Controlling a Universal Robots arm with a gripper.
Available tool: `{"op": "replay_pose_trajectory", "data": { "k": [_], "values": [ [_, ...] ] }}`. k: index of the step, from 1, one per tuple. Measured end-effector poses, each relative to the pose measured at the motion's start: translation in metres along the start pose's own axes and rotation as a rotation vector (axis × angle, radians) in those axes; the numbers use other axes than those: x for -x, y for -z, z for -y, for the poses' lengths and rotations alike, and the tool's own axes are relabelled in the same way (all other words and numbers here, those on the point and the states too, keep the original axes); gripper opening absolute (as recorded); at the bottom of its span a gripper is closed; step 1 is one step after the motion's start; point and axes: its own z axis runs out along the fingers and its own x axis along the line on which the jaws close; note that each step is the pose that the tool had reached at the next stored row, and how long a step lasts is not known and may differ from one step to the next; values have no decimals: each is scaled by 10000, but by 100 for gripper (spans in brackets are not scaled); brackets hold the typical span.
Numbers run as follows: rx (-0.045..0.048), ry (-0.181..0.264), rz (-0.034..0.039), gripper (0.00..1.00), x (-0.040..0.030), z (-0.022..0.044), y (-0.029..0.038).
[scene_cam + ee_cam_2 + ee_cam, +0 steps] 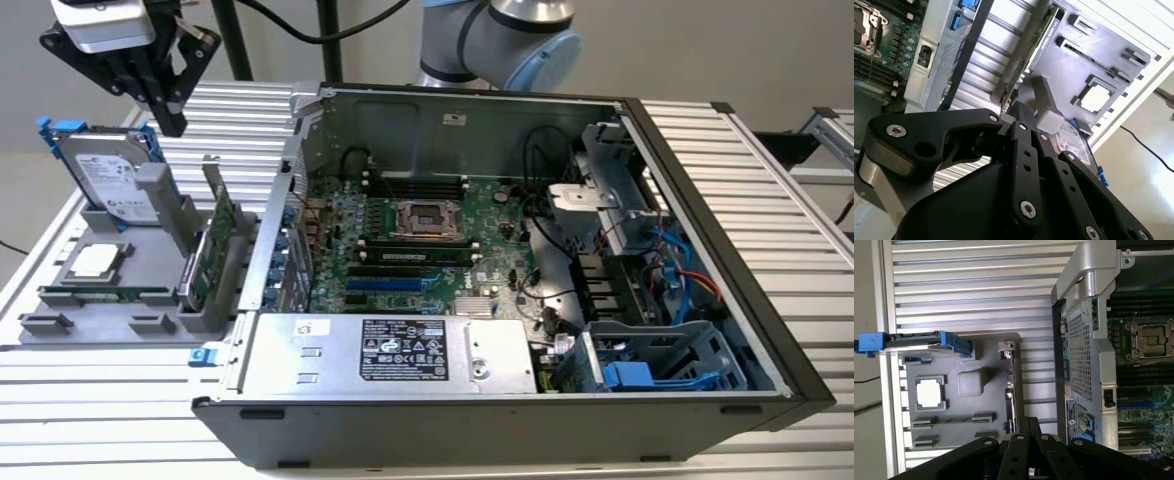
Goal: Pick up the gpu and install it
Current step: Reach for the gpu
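Approach stage: the gripper point(170, 118), fingers point(155, 86) pressed together and empty, hangs above the gpu point(222, 238), which stands upright in the gray holder point(83, 330). Grasping likely requires parted fingers aligned over the card's top edge.

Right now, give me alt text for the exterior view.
The hand hangs empty above a gray holder where the gpu stands upright in a slot. An open computer case lies at the exterior view's right, beside the holder.
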Motion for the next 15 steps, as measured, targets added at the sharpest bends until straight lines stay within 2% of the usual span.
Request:
{"op": "replay_pose_trajectory", "data": {
  "k": [15],
  "values": [
    [0,-1,-4,0,-114,8,-5]
  ]
}}
